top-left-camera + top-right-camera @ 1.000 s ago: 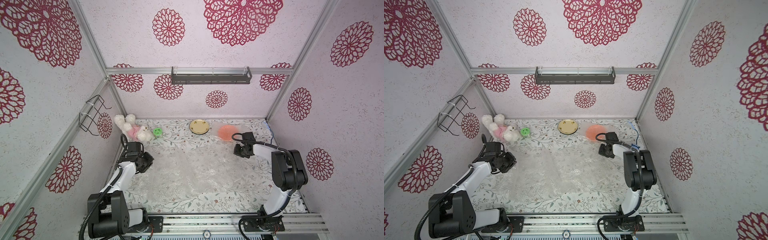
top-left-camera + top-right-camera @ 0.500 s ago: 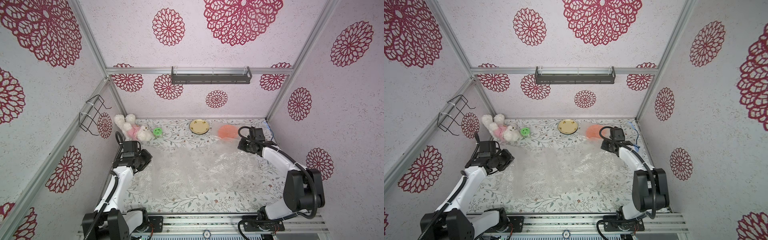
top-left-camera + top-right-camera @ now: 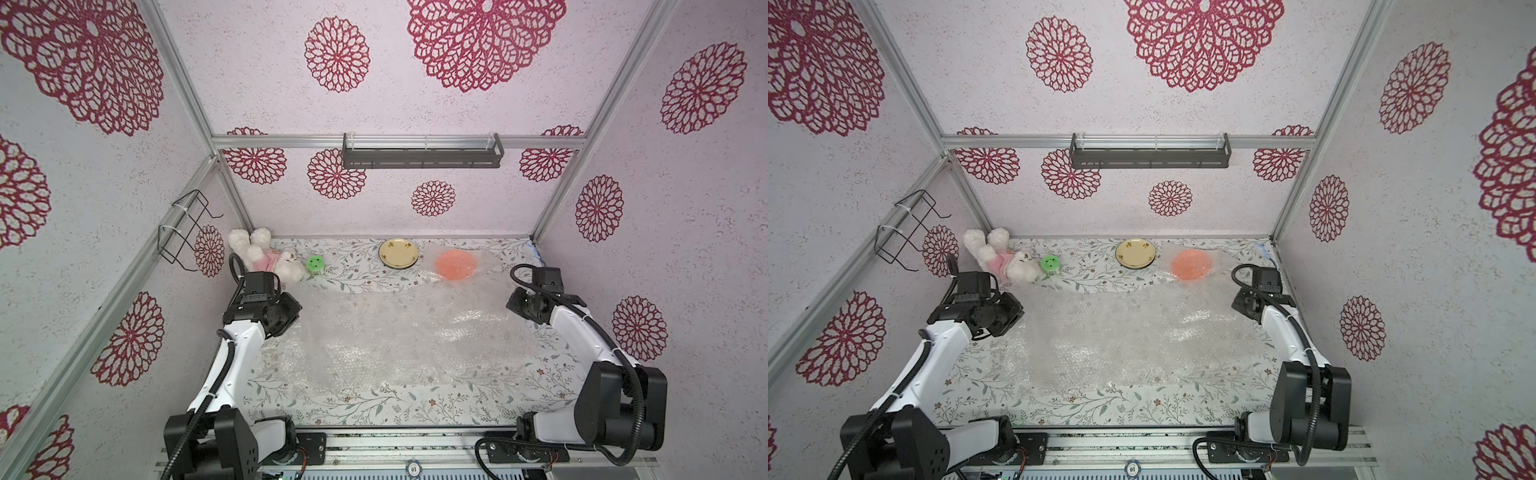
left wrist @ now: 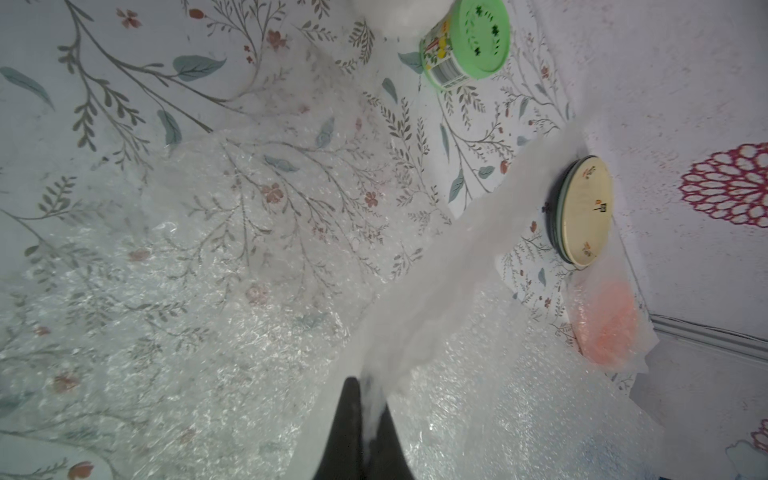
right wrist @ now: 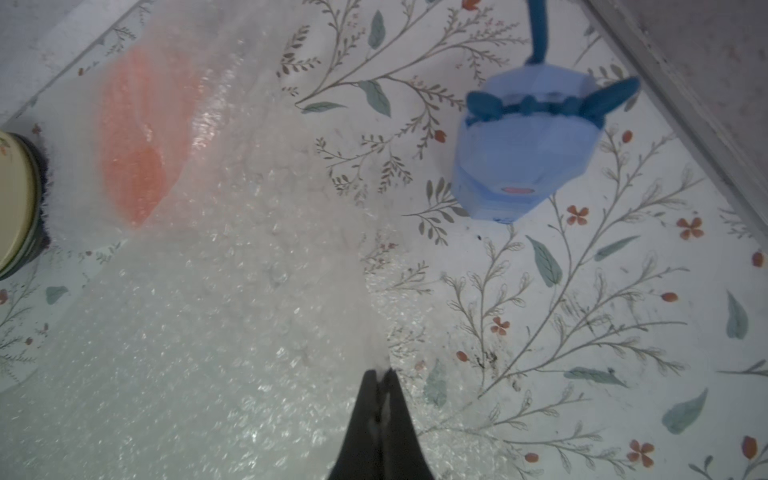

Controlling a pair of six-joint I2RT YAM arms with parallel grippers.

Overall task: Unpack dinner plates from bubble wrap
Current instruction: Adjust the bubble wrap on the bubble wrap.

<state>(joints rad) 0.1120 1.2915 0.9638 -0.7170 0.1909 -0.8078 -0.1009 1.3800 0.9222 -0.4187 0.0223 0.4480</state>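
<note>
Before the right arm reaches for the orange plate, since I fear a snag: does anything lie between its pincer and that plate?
Yes: bubble wrap. The right pincer is shut on its edge, and wrap also covers the orange plate. Nothing solid lies between them.

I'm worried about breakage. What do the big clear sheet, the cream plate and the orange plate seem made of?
The bubble wrap: thin clear glossy plastic; air pockets glint, the table shows through. The cream plate: rigid, smooth, painted flowers; ceramic or melamine, unclear. The orange plate: blurred under wrap; cannot tell.
</note>
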